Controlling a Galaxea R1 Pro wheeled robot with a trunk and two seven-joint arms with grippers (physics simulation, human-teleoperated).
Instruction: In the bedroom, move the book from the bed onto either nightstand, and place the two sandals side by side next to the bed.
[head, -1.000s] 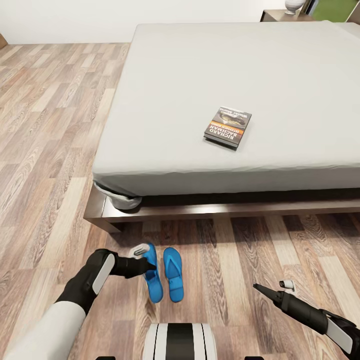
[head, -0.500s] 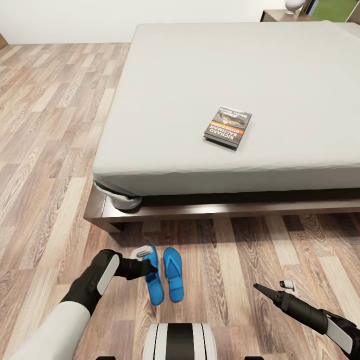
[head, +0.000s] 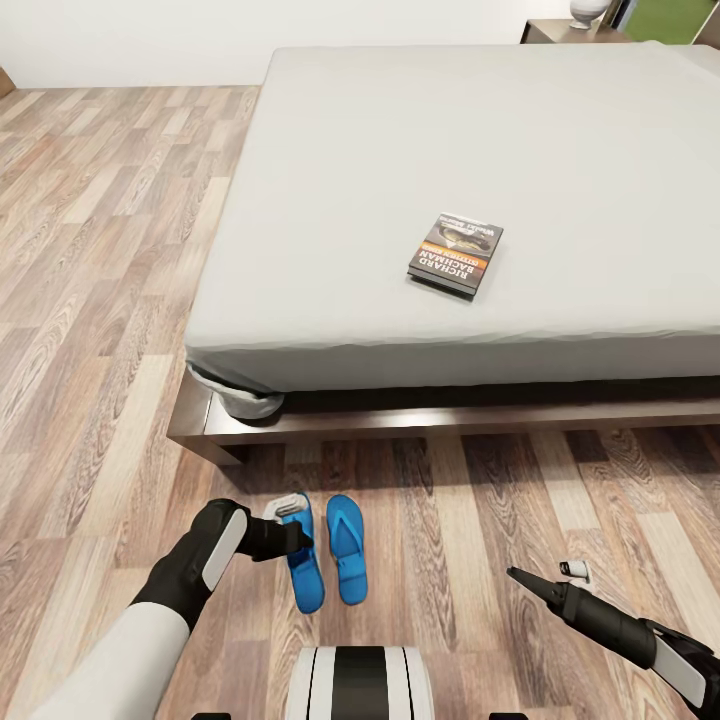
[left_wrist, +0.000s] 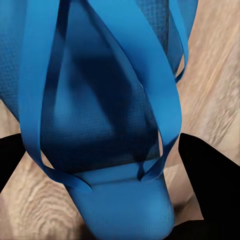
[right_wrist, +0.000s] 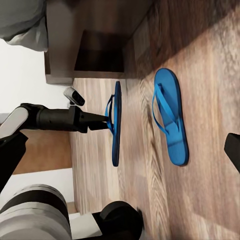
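The book (head: 455, 253) lies flat on the grey mattress of the bed (head: 400, 150), near its front edge. Two blue sandals lie on the wood floor in front of the bed frame. The right sandal (head: 346, 548) (right_wrist: 170, 120) lies flat. The left sandal (head: 303, 565) (right_wrist: 116, 125) is roughly level, sole down, with my left gripper (head: 297, 540) (right_wrist: 106, 122) shut on its strap; the straps (left_wrist: 150, 100) show up close between the black fingers (left_wrist: 205, 175). My right gripper (head: 545, 575) hangs open above the floor, to the right of the sandals.
A nightstand (head: 555, 32) with a white lamp base (head: 586, 10) stands at the far right corner of the bed. The dark bed frame (head: 300, 420) juts out past the mattress. Wood floor runs along the bed's left side. My base (head: 360, 683) sits just behind the sandals.
My left arm has drawn back slightly toward me, and the left sandal has shifted a little with it and stayed roughly level. The right arm and the book have not moved.
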